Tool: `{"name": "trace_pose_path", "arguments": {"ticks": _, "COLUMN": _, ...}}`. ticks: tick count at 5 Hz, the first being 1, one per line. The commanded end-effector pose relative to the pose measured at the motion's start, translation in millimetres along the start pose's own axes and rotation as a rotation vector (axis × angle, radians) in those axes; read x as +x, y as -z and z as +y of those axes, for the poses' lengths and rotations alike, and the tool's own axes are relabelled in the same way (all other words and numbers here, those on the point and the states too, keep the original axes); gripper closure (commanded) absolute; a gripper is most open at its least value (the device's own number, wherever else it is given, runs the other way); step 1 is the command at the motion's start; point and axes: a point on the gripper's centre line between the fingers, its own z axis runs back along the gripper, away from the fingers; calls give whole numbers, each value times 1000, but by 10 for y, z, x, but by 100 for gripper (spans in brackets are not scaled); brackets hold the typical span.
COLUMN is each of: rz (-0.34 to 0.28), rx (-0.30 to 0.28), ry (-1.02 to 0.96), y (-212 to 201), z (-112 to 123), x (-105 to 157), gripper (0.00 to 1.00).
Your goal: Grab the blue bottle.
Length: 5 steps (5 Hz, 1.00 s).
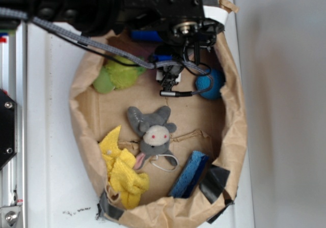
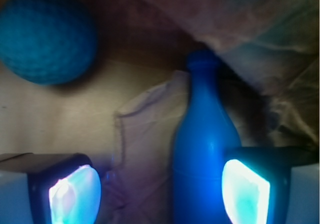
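The blue bottle [image 2: 202, 149] lies on the bag's brown paper, neck pointing away, in the wrist view. My gripper [image 2: 160, 191] is open and straddles it. The bottle's body sits close to the right pad [image 2: 245, 189], while a wide gap separates it from the left pad [image 2: 75, 194]. In the exterior view only a strip of the bottle [image 1: 145, 35] shows at the back of the paper bag. The black arm [image 1: 153, 4] above it hides the rest of the bottle and the fingers.
A teal ball [image 1: 210, 84] [image 2: 47, 34] rests just beside the gripper. Inside the rolled paper bag [image 1: 237, 136] are a green plush [image 1: 118, 74], a grey mouse plush [image 1: 153, 131], a yellow cloth [image 1: 122, 172] and a flat blue sponge [image 1: 189, 174]. The bag wall [image 2: 260, 29] rises right behind the bottle.
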Motion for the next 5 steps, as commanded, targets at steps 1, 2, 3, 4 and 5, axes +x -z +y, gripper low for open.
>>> {"name": "trace_pose_path", "arguments": {"ticks": 1, "rz": -46, "rx": -46, "ry": -2, "y": -186, "z": -28, "x": -34, "gripper": 0}}
{"name": "trace_pose_path", "arguments": {"ticks": 2, "rz": -36, "rx": -5, "ry": -38, "y": -85, "z": 111, "x": 9, "gripper": 0}}
{"name": "trace_pose_path", "arguments": {"ticks": 3, "rz": -37, "rx": 24, "ry": -81, "y": -89, "z": 271, "x": 43, "gripper": 0}}
{"name": "trace_pose_path", "arguments": {"ticks": 4, "rz": -43, "rx": 33, "ry": -105, "y": -102, "z": 398, "x": 36, "gripper": 0}}
{"name": "trace_pose_path", "arguments": {"ticks": 5, "rz": -40, "rx": 42, "ry": -105, "y": -80, "z": 402, "x": 29, "gripper": 0}}
